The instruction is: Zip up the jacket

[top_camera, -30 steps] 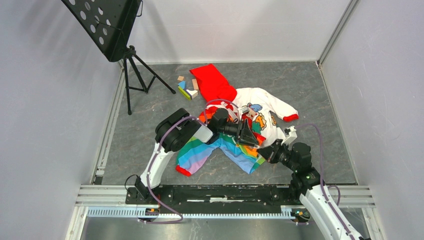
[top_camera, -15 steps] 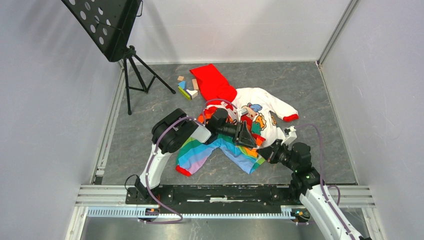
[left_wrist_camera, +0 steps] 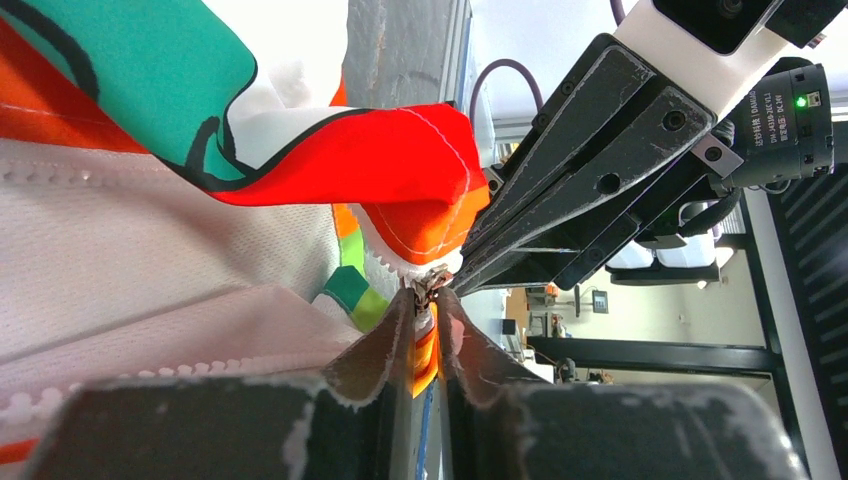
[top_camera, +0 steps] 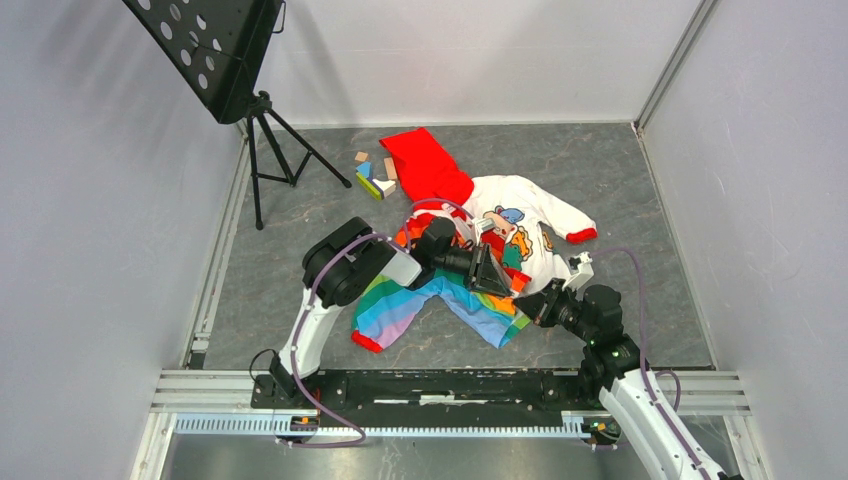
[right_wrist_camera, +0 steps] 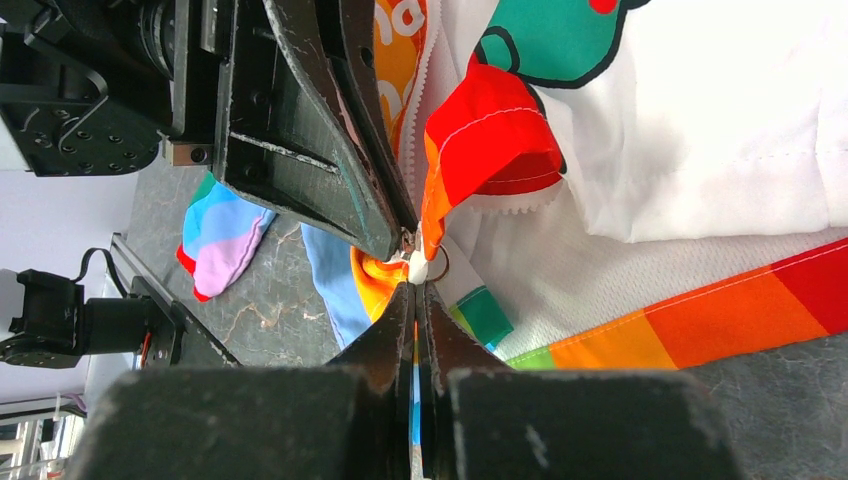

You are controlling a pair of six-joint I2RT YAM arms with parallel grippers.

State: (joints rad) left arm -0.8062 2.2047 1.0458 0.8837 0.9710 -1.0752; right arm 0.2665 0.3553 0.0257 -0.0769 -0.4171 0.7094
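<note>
The jacket (top_camera: 520,225) lies open on the grey floor, with its red hood (top_camera: 425,165) at the far side and the rainbow front near me. My left gripper (top_camera: 508,285) reaches right across it. In the left wrist view it (left_wrist_camera: 428,300) is shut on the orange hem at the metal zipper slider (left_wrist_camera: 432,278). My right gripper (top_camera: 524,298) meets it tip to tip. In the right wrist view it (right_wrist_camera: 415,292) is shut on the white zipper end (right_wrist_camera: 420,268) with a small ring. The white zipper teeth (right_wrist_camera: 425,60) run away, unjoined.
A black music stand (top_camera: 215,50) on a tripod (top_camera: 268,150) stands at the back left. Several small wooden blocks (top_camera: 372,175) lie beside the hood. Grey walls close in the floor on three sides. A metal rail (top_camera: 450,385) runs along the near edge.
The left arm's elbow has shifted slightly to the left. Both grippers stay pinched together at the zipper's lower end.
</note>
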